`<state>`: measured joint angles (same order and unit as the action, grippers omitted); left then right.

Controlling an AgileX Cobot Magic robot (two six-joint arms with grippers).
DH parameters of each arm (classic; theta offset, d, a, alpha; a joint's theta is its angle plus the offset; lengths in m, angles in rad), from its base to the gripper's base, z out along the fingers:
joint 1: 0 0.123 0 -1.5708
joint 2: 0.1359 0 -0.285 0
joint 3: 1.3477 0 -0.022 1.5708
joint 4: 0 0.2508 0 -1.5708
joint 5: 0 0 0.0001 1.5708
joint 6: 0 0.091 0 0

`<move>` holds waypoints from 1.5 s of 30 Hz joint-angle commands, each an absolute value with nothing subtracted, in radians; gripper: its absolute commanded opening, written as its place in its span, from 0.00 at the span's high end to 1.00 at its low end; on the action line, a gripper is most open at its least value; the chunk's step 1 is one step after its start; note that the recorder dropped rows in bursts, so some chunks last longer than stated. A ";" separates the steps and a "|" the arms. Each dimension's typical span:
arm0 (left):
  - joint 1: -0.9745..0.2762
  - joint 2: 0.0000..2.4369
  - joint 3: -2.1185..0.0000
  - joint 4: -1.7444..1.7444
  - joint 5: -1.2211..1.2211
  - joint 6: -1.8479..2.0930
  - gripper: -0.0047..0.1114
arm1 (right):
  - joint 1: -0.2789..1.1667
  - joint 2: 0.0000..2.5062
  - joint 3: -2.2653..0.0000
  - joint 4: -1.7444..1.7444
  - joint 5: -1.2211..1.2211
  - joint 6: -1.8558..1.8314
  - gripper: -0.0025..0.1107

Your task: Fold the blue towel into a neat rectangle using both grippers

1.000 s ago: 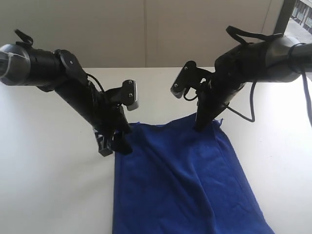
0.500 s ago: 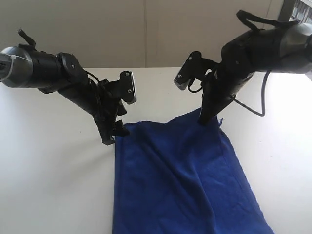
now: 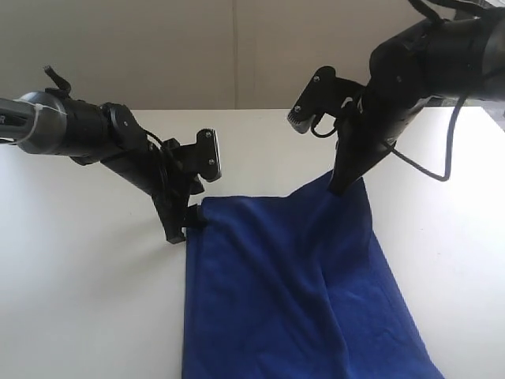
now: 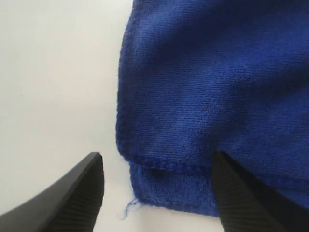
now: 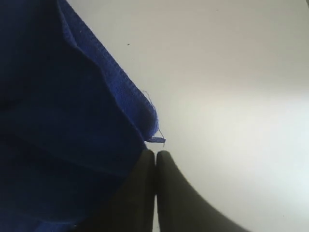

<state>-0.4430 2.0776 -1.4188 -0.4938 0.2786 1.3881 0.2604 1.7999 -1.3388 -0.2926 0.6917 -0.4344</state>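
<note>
The blue towel (image 3: pixel 284 292) lies on the white table (image 3: pixel 79 300), stretching from the middle toward the near edge. Its far right corner (image 5: pixel 145 116) is lifted off the table, and my right gripper (image 3: pixel 342 186) is shut on that corner. In the right wrist view the right gripper (image 5: pixel 155 153) has its jaws pressed together with the hem at their tip. My left gripper (image 3: pixel 186 229) is open at the towel's far left corner. The left wrist view shows that gripper (image 4: pixel 158 157) straddling the folded-over corner (image 4: pixel 164 188), one finger (image 4: pixel 82 193) over bare table.
Bare white tabletop lies to the left (image 3: pixel 71 237) and right (image 3: pixel 458 237) of the towel. A pale wall (image 3: pixel 237 47) rises behind the table's far edge. Black cables (image 3: pixel 430 170) loop from the right arm.
My right gripper has risen and shifted right, pulling the towel's far right corner up with it. The left arm has dropped lower; its gripper stays open at the far left corner.
</note>
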 commanded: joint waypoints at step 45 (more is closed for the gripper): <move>-0.441 2.083 -1.421 -0.815 0.263 1.655 0.38 | 0.389 1.695 -1.337 -0.422 0.911 -0.244 0.98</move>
<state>-0.4430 2.0799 -1.4188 -0.7221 0.2408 1.5744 0.3873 1.7059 -1.3388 -0.4167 0.9042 -0.2562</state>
